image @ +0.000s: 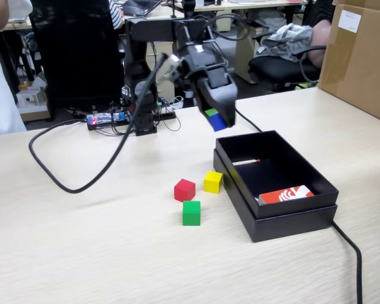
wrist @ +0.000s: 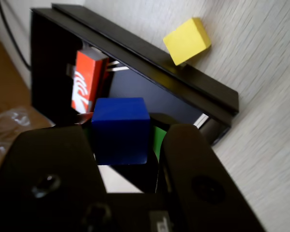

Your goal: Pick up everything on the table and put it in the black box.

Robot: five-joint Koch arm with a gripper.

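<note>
My gripper (image: 216, 119) hangs in the air over the far left corner of the black box (image: 291, 223), shut on the blue cube (image: 219, 123). In the wrist view the blue cube (wrist: 121, 129) sits between the two dark jaws of the gripper (wrist: 122, 137), above the box's rim (wrist: 150, 63). On the table (image: 82, 253), left of the box, lie the red cube (image: 184, 189), the yellow cube (image: 213, 182) and the green cube (image: 191, 213). The yellow cube (wrist: 186, 40) lies just outside the box wall.
An orange-and-white packet (image: 286, 194) lies inside the box, also seen as the packet (wrist: 87, 79) in the wrist view. A thick black cable (image: 82, 183) loops across the table's left. A second cable (image: 351, 247) runs from the box's near corner. A brown carton (image: 361, 57) stands far right.
</note>
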